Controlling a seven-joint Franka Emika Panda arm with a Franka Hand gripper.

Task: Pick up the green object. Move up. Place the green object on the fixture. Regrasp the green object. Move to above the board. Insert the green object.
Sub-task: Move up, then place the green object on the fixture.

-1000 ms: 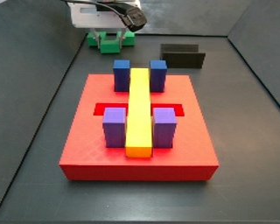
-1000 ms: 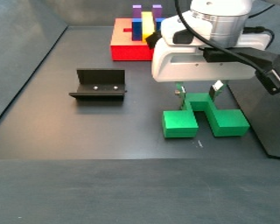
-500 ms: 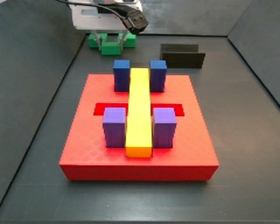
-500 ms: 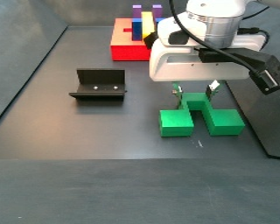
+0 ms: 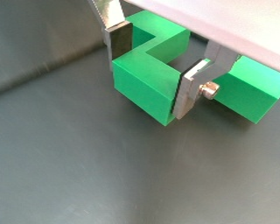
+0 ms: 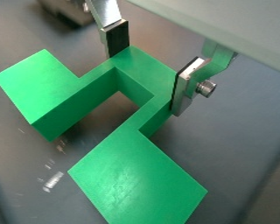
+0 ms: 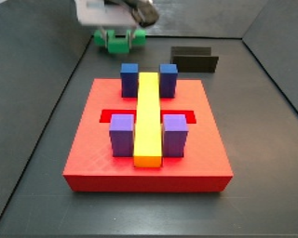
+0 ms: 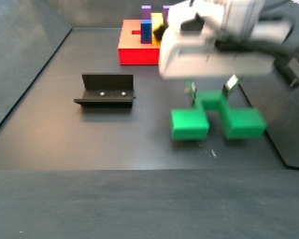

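The gripper is straddling the narrow middle bridge of the green object, one silver finger standing on each side of it. In both wrist views the pads are lying against the green faces, pressing on them. In a side view the gripper is hanging low over the green object, which is held just above the dark floor near the right wall. The fixture is standing well apart to its left, its open front holding nothing. The board is carrying two blue blocks, two purple blocks and a yellow bar running between them.
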